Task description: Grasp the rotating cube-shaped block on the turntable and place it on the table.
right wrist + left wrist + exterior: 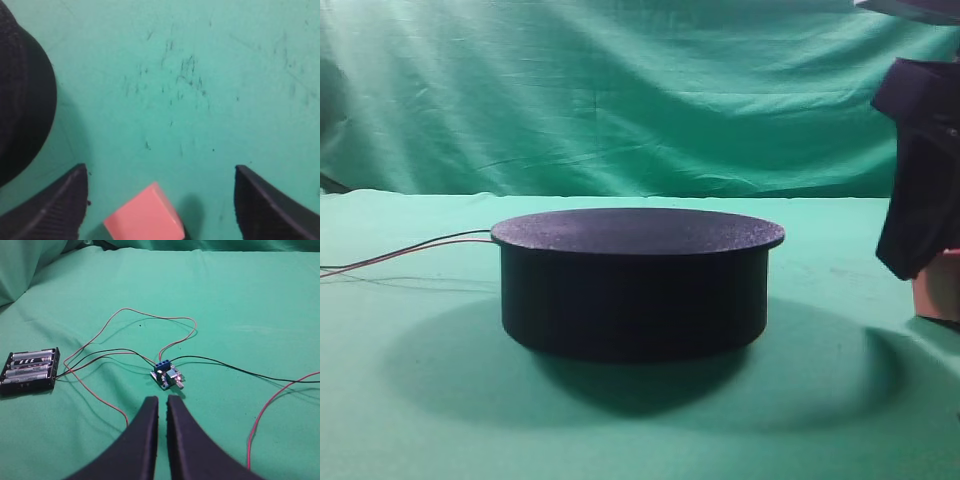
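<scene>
The black turntable (635, 280) stands in the middle of the green table (440, 400), its top bare; its edge also shows at the left of the right wrist view (22, 100). The pinkish cube-shaped block (144, 216) lies on the green cloth between the spread fingers of my right gripper (161, 172), touching neither finger. In the exterior view the block (937, 285) shows at the right edge, partly behind my right gripper (920, 200). My right gripper is open. My left gripper (162, 399) hangs over the cloth, empty, its fingers almost together.
Thin red wires (410, 250) trail left from the turntable. In the left wrist view a battery holder (30, 371), a small blue circuit board (166, 375) and loose red and black wires (280, 400) lie on the cloth. A green backdrop (620, 90) hangs behind.
</scene>
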{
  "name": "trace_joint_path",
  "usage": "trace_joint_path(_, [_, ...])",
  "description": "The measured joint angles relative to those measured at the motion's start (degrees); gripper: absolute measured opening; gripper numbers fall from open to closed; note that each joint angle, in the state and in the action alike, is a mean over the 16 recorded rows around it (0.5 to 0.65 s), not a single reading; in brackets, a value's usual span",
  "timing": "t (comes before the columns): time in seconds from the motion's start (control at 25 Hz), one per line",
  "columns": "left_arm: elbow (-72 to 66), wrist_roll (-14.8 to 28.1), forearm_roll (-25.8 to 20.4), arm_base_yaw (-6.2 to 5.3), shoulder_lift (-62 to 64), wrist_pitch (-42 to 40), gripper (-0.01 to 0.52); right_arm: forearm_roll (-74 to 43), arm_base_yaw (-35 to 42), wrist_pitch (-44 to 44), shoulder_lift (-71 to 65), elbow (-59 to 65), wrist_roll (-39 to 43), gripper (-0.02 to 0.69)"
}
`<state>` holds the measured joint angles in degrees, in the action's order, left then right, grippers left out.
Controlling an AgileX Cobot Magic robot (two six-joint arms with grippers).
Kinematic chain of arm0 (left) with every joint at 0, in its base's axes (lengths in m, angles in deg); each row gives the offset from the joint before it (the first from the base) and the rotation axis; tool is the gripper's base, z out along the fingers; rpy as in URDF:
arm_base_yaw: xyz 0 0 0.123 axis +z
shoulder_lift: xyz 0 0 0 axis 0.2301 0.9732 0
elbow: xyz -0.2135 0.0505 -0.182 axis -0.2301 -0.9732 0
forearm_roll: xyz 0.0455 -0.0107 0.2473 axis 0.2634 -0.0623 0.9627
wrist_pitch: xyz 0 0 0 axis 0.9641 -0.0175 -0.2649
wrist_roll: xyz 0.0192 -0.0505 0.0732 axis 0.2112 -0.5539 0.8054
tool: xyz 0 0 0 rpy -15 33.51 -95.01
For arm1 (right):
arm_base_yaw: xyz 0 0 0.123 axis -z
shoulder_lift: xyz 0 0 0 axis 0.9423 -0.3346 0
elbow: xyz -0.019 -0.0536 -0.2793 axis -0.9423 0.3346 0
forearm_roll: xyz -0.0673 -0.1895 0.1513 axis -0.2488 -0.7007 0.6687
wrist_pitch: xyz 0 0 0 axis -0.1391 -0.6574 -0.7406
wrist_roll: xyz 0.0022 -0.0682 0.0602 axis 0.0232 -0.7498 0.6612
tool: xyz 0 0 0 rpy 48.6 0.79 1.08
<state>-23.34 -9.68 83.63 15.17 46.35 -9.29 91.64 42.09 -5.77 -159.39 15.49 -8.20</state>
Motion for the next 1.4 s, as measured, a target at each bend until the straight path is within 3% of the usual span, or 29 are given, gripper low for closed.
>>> trace_joint_path(0.32, [0.0, 0.0, 0.0, 0.0, 0.0, 0.0, 0.0, -0.17, 0.0, -14.05, 13.88, -2.95, 4.91, 0.094])
trace_joint_path(0.48, [0.0, 0.0, 0.0, 0.0, 0.0, 0.0, 0.0, -0.27, 0.0, -19.32, 19.6, -3.96, 7.32, 0.016])
trace_joint_path(1.04, [0.0, 0.0, 0.0, 0.0, 0.0, 0.0, 0.0, -2.33, 0.78, -21.2, 26.81, -4.01, 2.46, 0.0])
trace_joint_path(1.4, [0.0, 0.0, 0.0, 0.0, 0.0, 0.0, 0.0, -4.8, 8.84, -14.42, 34.67, 1.46, -1.8, 0.003])
